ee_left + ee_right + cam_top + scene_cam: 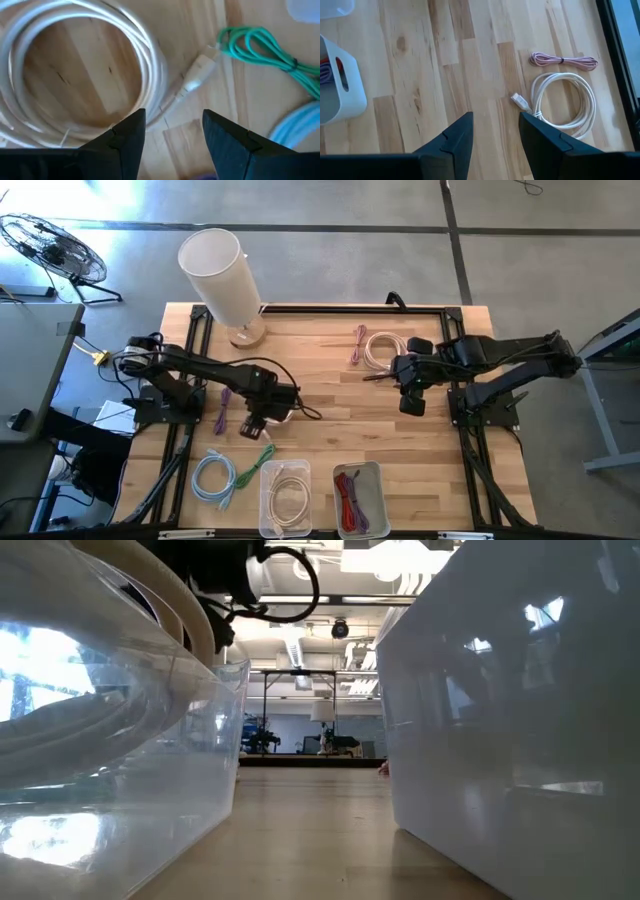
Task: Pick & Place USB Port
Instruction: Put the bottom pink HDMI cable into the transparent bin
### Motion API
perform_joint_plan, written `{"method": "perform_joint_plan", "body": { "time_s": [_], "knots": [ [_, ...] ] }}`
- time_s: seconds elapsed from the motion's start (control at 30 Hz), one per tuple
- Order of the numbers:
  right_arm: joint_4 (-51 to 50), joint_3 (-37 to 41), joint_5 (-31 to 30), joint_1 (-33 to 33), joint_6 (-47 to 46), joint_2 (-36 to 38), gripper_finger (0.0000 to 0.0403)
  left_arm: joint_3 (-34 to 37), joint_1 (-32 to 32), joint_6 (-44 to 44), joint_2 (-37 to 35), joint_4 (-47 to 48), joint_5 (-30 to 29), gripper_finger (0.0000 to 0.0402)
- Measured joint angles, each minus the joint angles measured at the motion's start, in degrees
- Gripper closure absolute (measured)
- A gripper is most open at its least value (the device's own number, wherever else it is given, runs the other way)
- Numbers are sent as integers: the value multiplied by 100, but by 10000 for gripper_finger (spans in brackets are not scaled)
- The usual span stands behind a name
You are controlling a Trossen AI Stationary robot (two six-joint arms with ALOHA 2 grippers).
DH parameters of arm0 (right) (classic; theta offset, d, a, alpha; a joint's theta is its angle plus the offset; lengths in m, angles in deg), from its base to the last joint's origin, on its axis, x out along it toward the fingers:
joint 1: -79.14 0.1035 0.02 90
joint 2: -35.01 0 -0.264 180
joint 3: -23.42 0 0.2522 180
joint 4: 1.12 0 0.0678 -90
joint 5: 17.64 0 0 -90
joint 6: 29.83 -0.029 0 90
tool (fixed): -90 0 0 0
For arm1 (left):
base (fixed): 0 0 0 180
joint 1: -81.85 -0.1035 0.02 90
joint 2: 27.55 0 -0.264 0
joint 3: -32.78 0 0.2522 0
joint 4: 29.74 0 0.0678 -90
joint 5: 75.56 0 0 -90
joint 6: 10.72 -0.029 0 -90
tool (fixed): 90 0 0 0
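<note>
Left claw (172,132) spread, hovering over white coiled cable (80,75) at frame centre-left. Right claw (495,135) spread above bare tabletop (445,75). No readable labels.

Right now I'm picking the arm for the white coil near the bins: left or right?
Left. The left gripper is open right over the white coil; the right gripper is across the table.

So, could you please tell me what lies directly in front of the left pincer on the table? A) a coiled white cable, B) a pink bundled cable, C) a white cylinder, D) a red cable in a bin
A: the left wrist view shows the open left pincer just above a coiled white cable, with a green cable off to one side.
</note>
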Motion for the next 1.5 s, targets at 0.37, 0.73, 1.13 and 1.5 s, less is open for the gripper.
{"method": "perform_joint_plan", "body": {
  "time_s": [0.37, 0.73, 1.13, 1.5],
  "knots": [
    [9, 0, 1, 0, 9, 0, 254, 129, -7, -298, 0, -382, -674, 209],
    [7, 0, 2, 0, 17, 0, 254, 140, -2, -406, 0, -379, -703, 209],
    [4, 0, 2, 0, 20, 0, 254, 144, -2, -396, 0, -309, -614, 209],
    [4, 2, 38, 0, -40, 2, 254, 144, 0, -686, 853, -390, -298, 209]
  ]
}}
